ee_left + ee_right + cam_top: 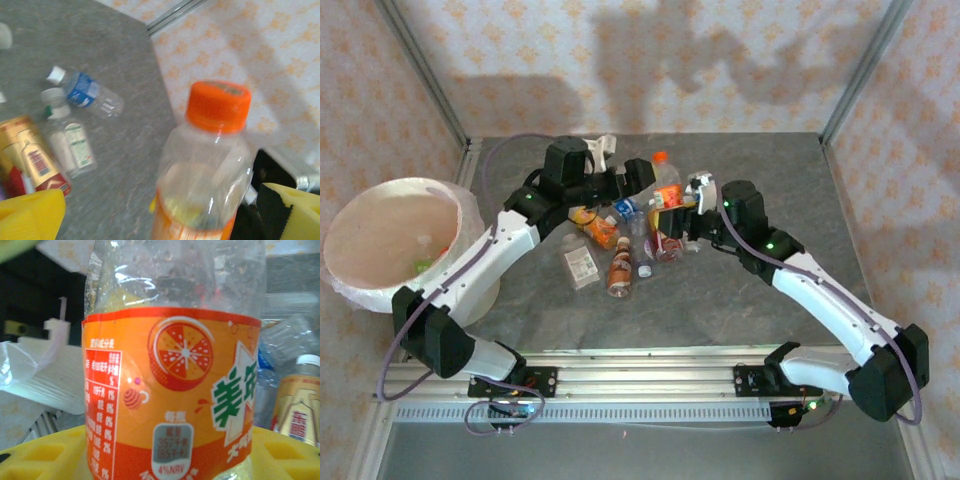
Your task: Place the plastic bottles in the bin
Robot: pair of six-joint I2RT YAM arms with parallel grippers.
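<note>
A grey table (800,230) sits inside walls papered with a small orange pattern. At its left edge stands the bin (395,184), lined with a white bag. Right of the bin, the left arm reaches up and across the table, its forearm passing just beside the bin. The left gripper (638,180) is spread wide, its yellow pads (30,215) either side of an upright orange-label bottle (665,185) and apparently clear of it. Farther right of the bin, the right arm bends inward and the right gripper (680,205) clamps that bottle low on its label. Loose bottles (620,250) lie on the table beneath the pair. This looks like a handover. The left fingers need to close on the bottle and the right to let go, before a swing over to the bin.
</note>
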